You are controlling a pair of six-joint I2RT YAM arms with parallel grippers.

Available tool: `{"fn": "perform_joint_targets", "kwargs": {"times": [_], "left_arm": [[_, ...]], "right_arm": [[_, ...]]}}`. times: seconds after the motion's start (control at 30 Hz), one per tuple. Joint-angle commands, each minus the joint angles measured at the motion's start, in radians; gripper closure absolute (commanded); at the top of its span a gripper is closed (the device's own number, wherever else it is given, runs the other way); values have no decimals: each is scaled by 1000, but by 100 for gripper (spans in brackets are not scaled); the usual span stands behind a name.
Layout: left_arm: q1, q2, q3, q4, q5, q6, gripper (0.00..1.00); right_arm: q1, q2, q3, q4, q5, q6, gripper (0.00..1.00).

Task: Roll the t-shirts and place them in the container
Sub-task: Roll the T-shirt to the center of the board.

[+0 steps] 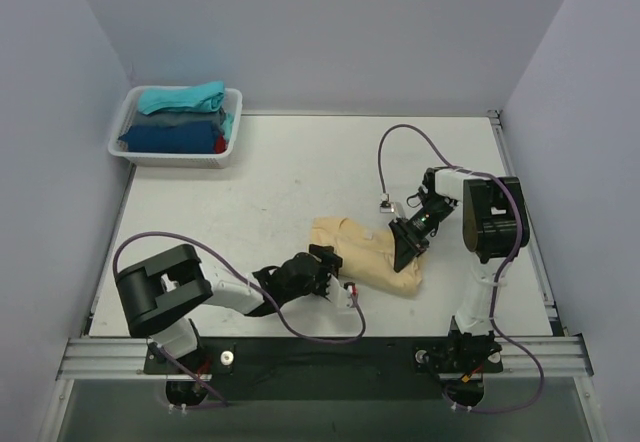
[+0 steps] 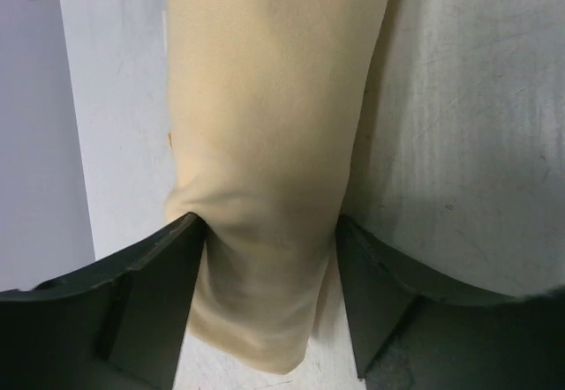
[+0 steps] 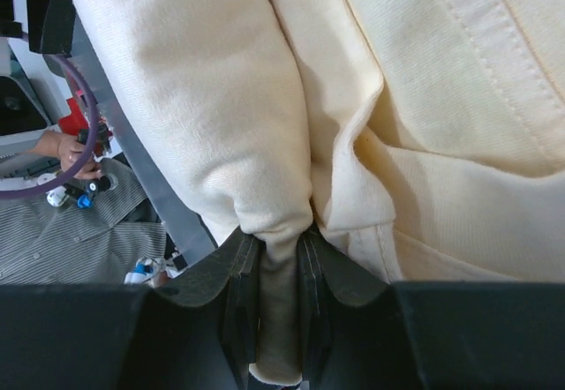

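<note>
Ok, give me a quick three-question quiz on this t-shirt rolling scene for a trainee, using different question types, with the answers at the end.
1. True or false: the right gripper is clamped on a bunched fold of the beige t-shirt.
2. In the top view, where is the white basket? A: far left. B: near right. C: centre.
3. What lies between the fingers of the left gripper?

Key: 1 true. 2 A. 3 a fold of the beige t-shirt.

Wide bare white tabletop [image 1: 280, 172] between the white plastic basket [image 1: 170, 158], far left corner, and the crumpled beige cloth t-shirt [image 1: 375, 262] near front.
</note>
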Motion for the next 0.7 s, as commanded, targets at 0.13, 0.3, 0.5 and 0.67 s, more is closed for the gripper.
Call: {"fn": "perform_joint_targets", "kwargs": {"times": [0.13,0.3,0.5,0.67], "left_arm": [[3,95,66,23,3,19,57],[7,69,151,-196,46,-32,75],[40,-43,265,-586,171,-90,78],[86,-105,333,-899,253,-132,79]], "right_arm": [[3,27,39,-37,-26,-12,81],[2,15,62,-36,-36,2,71],[-30,-161,209,16,-82,21,24],[-27,-516,70,549,164,258,0]]}}
